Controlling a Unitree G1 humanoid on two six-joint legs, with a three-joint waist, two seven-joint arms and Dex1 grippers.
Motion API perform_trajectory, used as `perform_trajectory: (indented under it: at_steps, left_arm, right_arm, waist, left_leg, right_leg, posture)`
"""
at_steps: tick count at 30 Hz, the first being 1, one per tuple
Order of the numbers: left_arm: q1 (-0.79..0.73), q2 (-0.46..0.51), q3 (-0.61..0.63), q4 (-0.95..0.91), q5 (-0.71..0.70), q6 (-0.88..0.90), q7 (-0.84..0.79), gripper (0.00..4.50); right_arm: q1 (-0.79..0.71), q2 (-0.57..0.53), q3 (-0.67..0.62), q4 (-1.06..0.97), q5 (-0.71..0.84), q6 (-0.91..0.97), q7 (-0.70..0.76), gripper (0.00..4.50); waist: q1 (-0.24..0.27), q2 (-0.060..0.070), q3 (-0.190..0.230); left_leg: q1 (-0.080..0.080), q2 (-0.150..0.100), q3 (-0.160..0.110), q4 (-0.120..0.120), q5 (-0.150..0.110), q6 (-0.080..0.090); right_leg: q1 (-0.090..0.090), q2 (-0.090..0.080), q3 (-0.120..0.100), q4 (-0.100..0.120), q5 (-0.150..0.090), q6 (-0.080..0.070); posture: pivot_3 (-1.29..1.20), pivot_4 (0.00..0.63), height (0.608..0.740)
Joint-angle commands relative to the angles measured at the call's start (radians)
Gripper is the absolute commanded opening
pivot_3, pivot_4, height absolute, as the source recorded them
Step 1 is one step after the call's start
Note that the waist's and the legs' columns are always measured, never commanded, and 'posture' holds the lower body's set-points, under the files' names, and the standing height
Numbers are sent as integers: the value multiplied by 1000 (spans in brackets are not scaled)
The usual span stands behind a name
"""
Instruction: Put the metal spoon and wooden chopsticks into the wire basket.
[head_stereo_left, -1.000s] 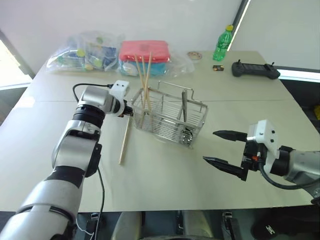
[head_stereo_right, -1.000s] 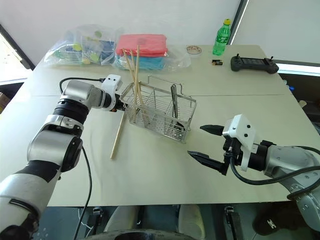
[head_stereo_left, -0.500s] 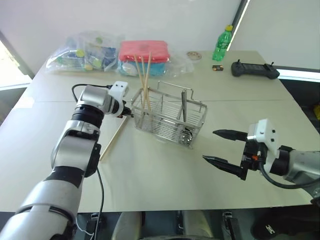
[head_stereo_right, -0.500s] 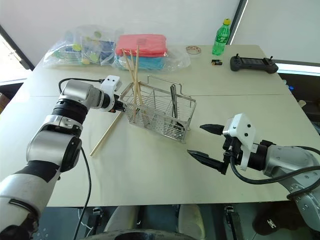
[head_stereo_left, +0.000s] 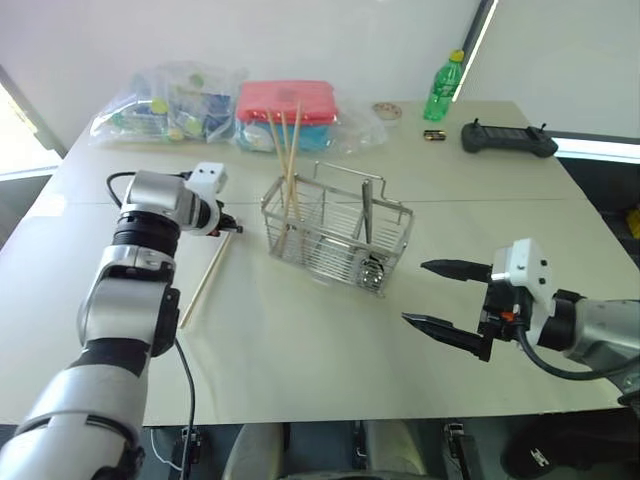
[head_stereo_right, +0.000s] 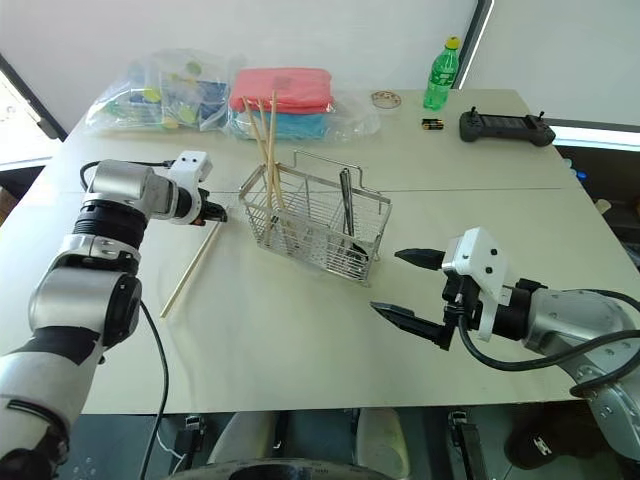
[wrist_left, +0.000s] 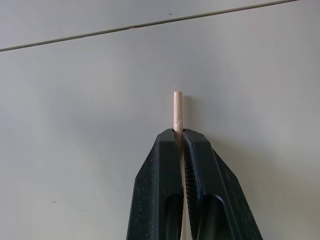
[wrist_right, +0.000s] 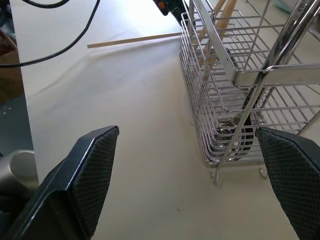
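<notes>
Currently, one loose wooden chopstick (head_stereo_left: 205, 281): light, stiff, slippery, likely to pivot; pinched near its top end by left end effector (wrist_left: 179, 145), tip on table (head_stereo_left: 300, 360); right end effector (head_stereo_left: 440, 298) spread, empty.

Both arms are built of rounded silver-grey segments joined by black rings. A white camera block is mounted at each wrist. The left hand (head_stereo_left: 232, 230) and right hand (head_stereo_left: 440, 296) have tapered black fingers with ribbed pads (wrist_right: 95, 175). Black cables are looped along both forearms.
</notes>
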Motion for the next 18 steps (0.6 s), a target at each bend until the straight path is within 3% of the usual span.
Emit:
perform_trajectory:
  at_steps: [1,11,18]
  left_arm:
    - [15,34,61,-94,-16,25,34,11]
    - [206,50,273,-474,-100,196,128,11]
    - [220,13,435,-619,-175,118,179,11]
  right_arm:
    - [-26,-8,-6,6,-2,-25,24,4479]
    - [-110,-21,-24,34,32,-1,54,4479]
    - [-163,-17,-21,26,83,29,37,4479]
  waist:
    - [0,0,0]
    - [0,0,0]
    - [1,0,0]
  left_leg:
    - [0,0,0,0,0,0]
    - [0,0,-1,0,0,0]
    - [0,0,-1,1,0,-1]
  right_leg:
    - [0,0,0,0,0,0]
    - [0,0,0,1,1,-2]
    - [1,0,0,0,3,-4]
  posture:
    - [0,150,692]
    - [0,150,692]
    - [0,150,692]
